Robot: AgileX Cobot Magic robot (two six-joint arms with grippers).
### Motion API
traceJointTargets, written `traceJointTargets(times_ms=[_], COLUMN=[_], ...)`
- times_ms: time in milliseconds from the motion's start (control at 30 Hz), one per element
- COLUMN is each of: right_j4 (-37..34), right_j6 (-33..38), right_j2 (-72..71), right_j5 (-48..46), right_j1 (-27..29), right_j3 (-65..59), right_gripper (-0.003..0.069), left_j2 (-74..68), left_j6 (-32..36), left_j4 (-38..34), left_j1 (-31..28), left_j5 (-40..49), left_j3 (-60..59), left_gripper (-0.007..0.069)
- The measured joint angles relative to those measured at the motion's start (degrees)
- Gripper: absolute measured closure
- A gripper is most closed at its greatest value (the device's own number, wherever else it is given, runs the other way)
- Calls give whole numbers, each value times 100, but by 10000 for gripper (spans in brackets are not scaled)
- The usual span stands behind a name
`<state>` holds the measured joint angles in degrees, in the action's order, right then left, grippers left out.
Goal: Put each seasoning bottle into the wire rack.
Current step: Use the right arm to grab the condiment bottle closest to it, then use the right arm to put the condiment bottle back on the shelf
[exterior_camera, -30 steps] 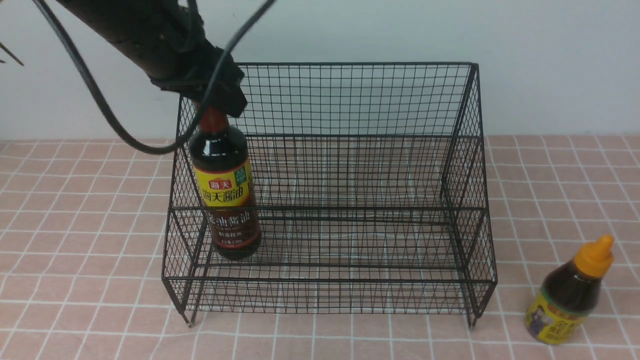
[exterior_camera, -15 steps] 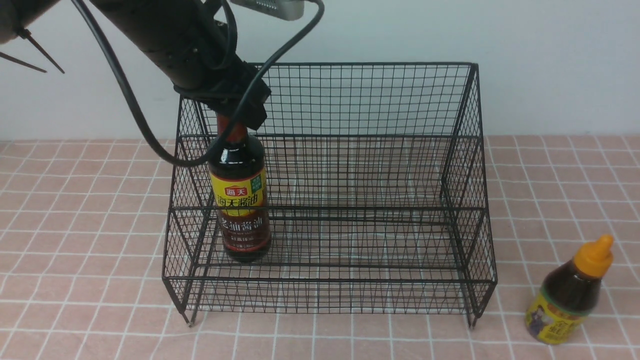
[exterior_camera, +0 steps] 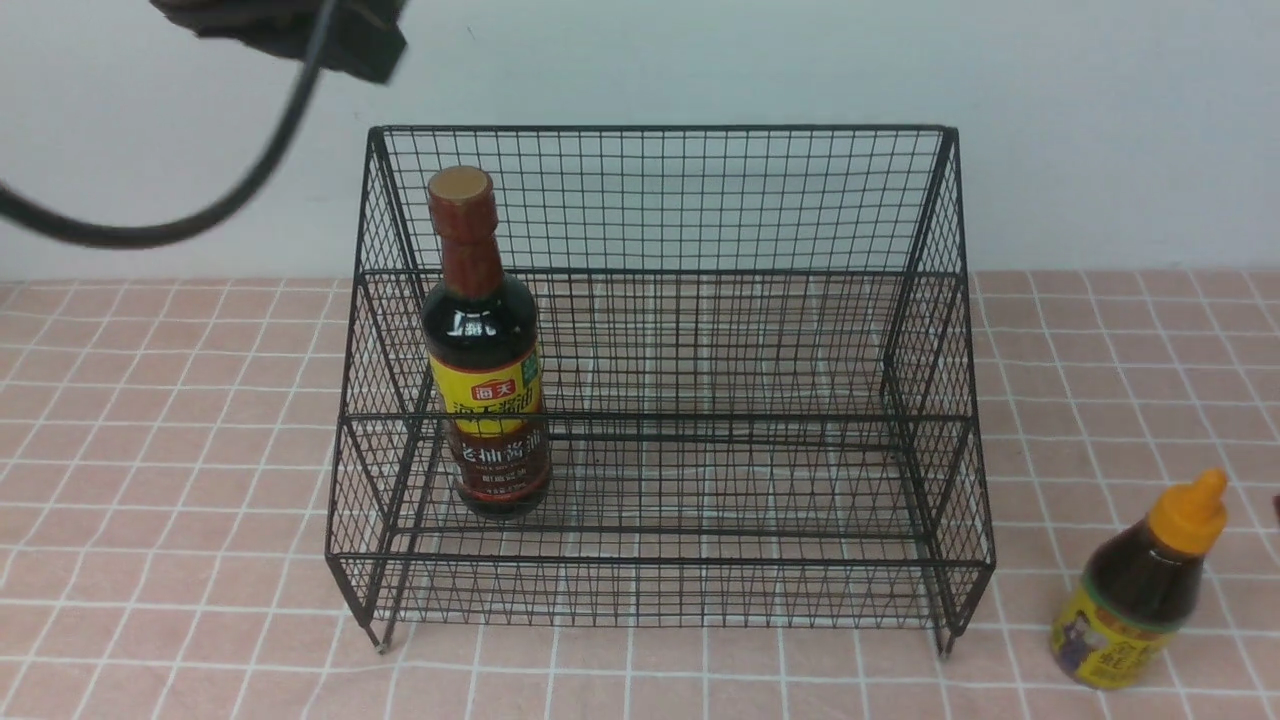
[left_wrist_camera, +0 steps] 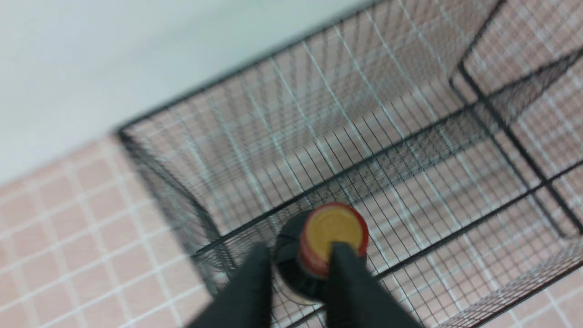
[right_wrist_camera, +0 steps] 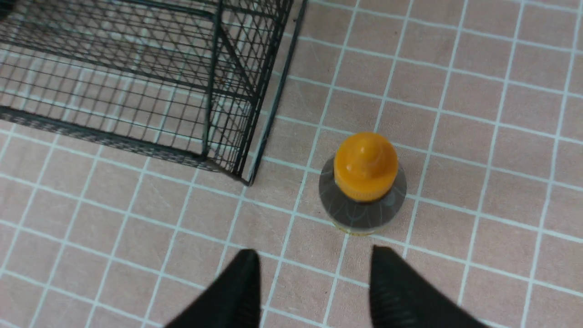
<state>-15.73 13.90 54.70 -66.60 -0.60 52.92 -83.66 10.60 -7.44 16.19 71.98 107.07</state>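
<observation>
The front view shows the tall dark bottle with red-brown cap and yellow-and-maroon label (exterior_camera: 487,385) inside the black wire-mesh stepped rack (exterior_camera: 650,417), at its left; the short dark bottle with orange nozzle cap (exterior_camera: 1140,585) stands on the tiles outside, right of it. Only the wrist views show fingertips: the black left gripper (left_wrist_camera: 298,262) has its jaws parted, empty, near the tall bottle's cap; the black right gripper (right_wrist_camera: 316,264) is about half open, empty, near the short bottle. In the front view, the left arm (exterior_camera: 300,35) hangs above the rack's left end.

Wire rack (exterior_camera: 650,420): thin black metal mesh, heavier metal rods at edges; low sheen. Tall bottle (exterior_camera: 487,400): smooth, glossy dark body; cap smooth, red-brown. Short bottle (exterior_camera: 1138,590): smooth, shiny dark body; nozzle cap (exterior_camera: 1190,512) looks like orange plastic. Worktop (exterior_camera: 180,480): smooth, tile-patterned.
</observation>
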Motion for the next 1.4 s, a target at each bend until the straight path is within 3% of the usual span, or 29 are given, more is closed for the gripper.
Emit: traceJointTargets(times_ms=[167, 400, 533, 633, 667, 733, 900, 1133, 1233, 1400], right_j4=[87, 187, 187, 192, 192, 192, 255, 258, 178, -124], right_j6=[5, 24, 24, 24, 24, 24, 22, 26, 20, -201], right_j2=[696, 1462, 1859, 2068, 2171, 2229, 2236, 1867, 1644, 1425], right_j5=[382, 924, 1012, 1009, 965, 931, 702, -390, -553, -597], right_j1=[0, 0, 0, 0, 0, 0, 0, -36, -200, -978], right_j3=[0, 0, 0, 0, 0, 5, 135, 1479, 2072, 2927], right_gripper=[167, 120, 151, 222, 293, 368, 361, 361, 361, 361], left_j2=[1008, 2814, 3783, 4317, 4667, 4970, 5472, 5671, 5671, 5680], left_j6=[-115, -139, -139, -167, -234, -312, -414, -432, -432, -432], left_j4=[1, -29, -29, -29, -29, -29, -29, -6, -6, -6], left_j1=[0, 0, 0, 0, 0, 0, 0, 0, 0, 0], left_j5=[5, 76, 123, 29, -114, -259, -481, -637, -717, -971], left_j3=[-258, -1621, -2738, -3331, -3829, -4194, -4937, -5368, -5368, -5368], left_gripper=[629, 631, 631, 631, 631, 631, 631, 631, 631, 631])
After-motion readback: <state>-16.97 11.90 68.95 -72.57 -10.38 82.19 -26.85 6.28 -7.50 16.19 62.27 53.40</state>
